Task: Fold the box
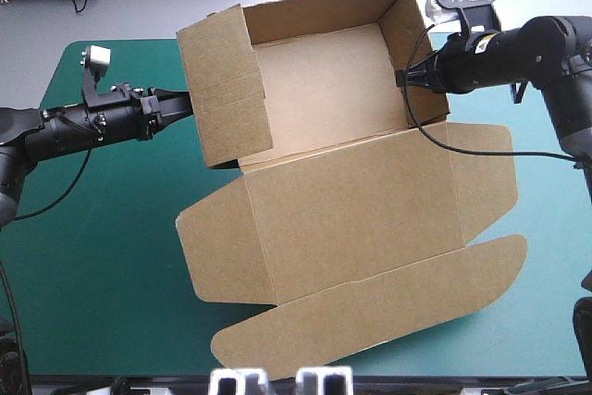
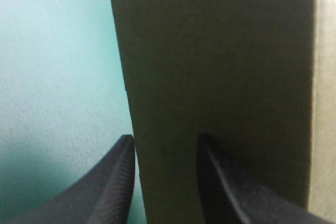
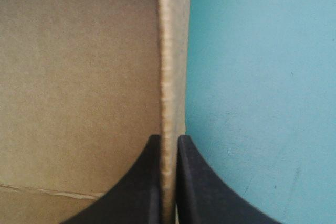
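Note:
The brown box (image 1: 351, 201) lies in the middle of the table, its far half a tray with walls raised and its lid flat toward the near edge with side flaps spread. My left gripper (image 1: 185, 104) is against the outer face of the tray's left wall. In the left wrist view that wall (image 2: 220, 61) fills the space ahead, and the left gripper (image 2: 165, 140) is open, one finger before the board and one past its edge over the cover. My right gripper (image 1: 404, 76) is at the tray's right wall. There the right gripper (image 3: 168, 139) is shut on the wall's edge (image 3: 170, 51).
The teal-green cover (image 1: 92, 228) shows bare to the left of the box and along the right edge (image 1: 555, 256). The lid's long front flap (image 1: 370, 307) reaches close to the table's near edge.

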`<move>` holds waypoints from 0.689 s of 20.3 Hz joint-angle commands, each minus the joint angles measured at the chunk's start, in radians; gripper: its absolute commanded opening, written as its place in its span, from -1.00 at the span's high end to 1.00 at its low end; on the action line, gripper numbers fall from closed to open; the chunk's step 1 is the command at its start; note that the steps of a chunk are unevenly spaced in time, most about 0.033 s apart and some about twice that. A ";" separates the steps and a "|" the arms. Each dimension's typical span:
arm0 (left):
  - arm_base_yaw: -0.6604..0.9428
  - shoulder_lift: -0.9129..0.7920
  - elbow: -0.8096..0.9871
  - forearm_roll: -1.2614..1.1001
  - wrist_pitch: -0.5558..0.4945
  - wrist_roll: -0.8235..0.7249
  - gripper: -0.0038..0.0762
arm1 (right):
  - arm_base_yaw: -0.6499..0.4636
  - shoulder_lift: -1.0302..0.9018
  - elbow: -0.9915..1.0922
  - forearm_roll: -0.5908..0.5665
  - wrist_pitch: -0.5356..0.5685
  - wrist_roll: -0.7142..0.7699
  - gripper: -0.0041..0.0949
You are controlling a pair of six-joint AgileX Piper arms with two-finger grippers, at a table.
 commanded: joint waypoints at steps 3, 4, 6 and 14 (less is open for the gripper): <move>-0.023 -0.055 -0.029 -0.095 0.082 0.011 0.22 | -0.002 -0.037 -0.031 0.026 -0.071 -0.001 0.95; -0.029 -0.060 -0.029 -0.095 0.082 0.011 0.22 | -0.002 -0.037 -0.031 0.026 -0.073 -0.001 0.95; -0.048 -0.077 -0.029 -0.097 0.082 0.011 0.21 | -0.002 -0.037 -0.031 0.005 -0.084 -0.001 0.95; -0.142 -0.081 -0.029 -0.138 0.077 0.070 -0.13 | -0.002 -0.037 -0.031 0.010 -0.079 -0.001 0.95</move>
